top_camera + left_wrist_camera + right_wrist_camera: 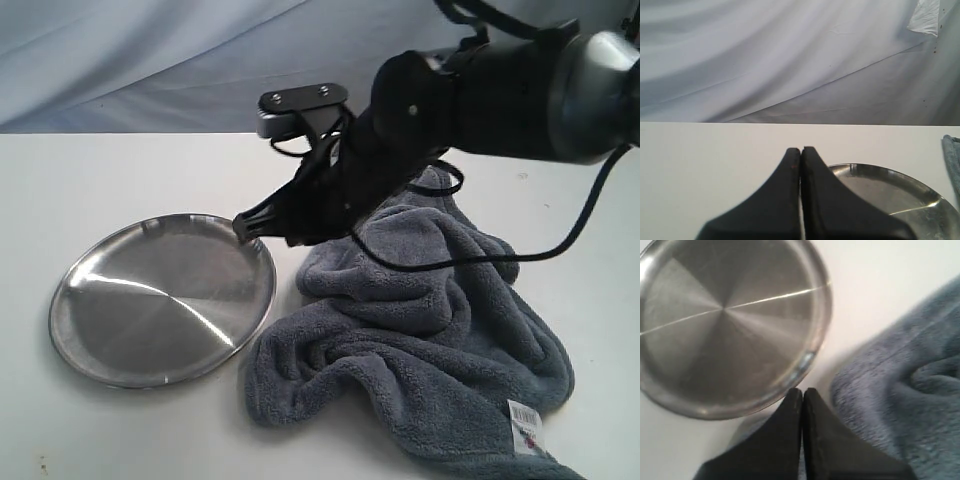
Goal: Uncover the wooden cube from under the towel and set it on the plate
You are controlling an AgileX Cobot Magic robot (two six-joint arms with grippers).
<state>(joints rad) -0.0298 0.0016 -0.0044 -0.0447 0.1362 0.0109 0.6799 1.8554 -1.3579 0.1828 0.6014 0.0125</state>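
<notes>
White table (120, 180): one plate (160, 300), one towel (430, 340)

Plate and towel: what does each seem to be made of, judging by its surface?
The plate looks like metal, probably stainless steel: it is silver-grey with a brushed sheen, a bright streak of reflected light and a low raised rim. The towel looks like plush cloth, perhaps microfibre, though the fibre cannot be told. It is blue-grey and fuzzy, in soft rumpled folds, with a white barcode tag at one corner.
</notes>
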